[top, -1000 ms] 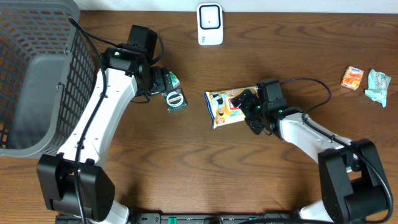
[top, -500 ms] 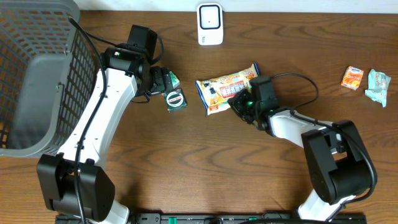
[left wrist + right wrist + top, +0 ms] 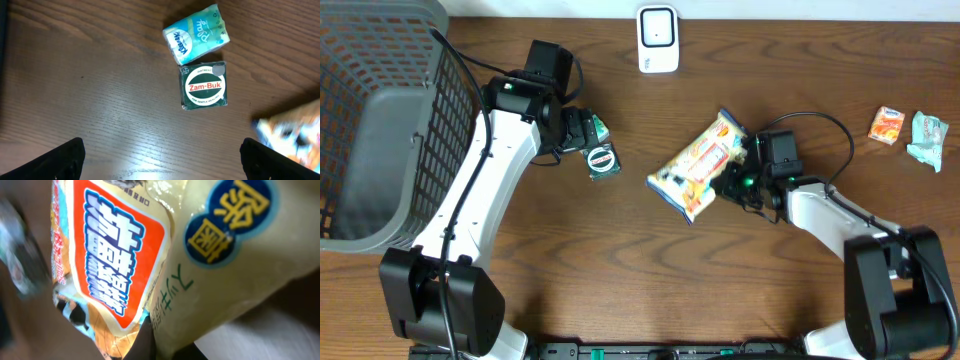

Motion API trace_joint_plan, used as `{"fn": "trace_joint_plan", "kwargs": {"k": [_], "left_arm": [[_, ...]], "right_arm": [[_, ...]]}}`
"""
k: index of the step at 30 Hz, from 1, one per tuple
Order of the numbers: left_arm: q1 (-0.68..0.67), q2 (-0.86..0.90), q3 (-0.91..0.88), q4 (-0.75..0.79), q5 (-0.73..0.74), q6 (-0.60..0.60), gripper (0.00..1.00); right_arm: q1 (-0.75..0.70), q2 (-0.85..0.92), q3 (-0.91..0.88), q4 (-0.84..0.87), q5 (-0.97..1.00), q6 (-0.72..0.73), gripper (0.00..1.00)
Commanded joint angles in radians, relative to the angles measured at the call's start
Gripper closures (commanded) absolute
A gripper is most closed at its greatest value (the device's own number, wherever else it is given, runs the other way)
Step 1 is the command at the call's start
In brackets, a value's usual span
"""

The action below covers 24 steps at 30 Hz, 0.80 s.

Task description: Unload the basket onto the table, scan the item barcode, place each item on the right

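Right gripper (image 3: 734, 180): jaws clamped tight on one long side of the snack packet (image 3: 698, 166), which extends at a slant beyond its fingertips and fills the wrist view. Left gripper (image 3: 586, 135): jaws spread wide, holding nothing. A green tin (image 3: 205, 86) and a tissue pack (image 3: 197, 34) lie just ahead of its fingers.

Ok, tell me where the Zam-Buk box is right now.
In the overhead view the Zam-Buk box lies left of centre on the table, just below the tissue pack, with the snack bag off to its right.
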Motion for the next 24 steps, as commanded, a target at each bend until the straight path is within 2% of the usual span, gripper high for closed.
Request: {"fn": "trace_joint_plan", "kwargs": {"k": [1,3,5,6,11,16,20,24], "left_arm": [[0.003,0.0,0.008,-0.003,-0.011,0.005,0.02],[0.003,0.0,0.008,-0.003,-0.011,0.005,0.02],[0.003,0.0,0.008,-0.003,-0.011,0.005,0.02],[0.003,0.0,0.008,-0.003,-0.011,0.005,0.02],[0.003,0.0,0.008,-0.003,-0.011,0.005,0.02],[0.003,0.0,0.008,-0.003,-0.011,0.005,0.02],[0.003,0.0,0.008,-0.003,-0.011,0.005,0.02],[0.003,0.0,0.008,-0.004,-0.011,0.005,0.02]], "right_arm": [[0.0,-0.03,-0.006,-0.083,0.067,-0.163,0.61],[-0.004,-0.03,-0.006,-0.099,0.087,-0.146,0.31],[-0.017,-0.03,-0.006,-0.086,0.087,-0.075,0.17],[-0.024,-0.03,-0.006,-0.078,0.086,-0.049,0.15],[-0.05,-0.025,-0.006,-0.024,0.087,0.118,0.16],[-0.02,0.016,-0.006,0.014,0.1,0.182,0.16],[0.018,0.101,-0.006,0.025,0.126,0.341,0.17],[0.058,0.2,-0.006,0.119,0.088,0.353,0.18]]}}
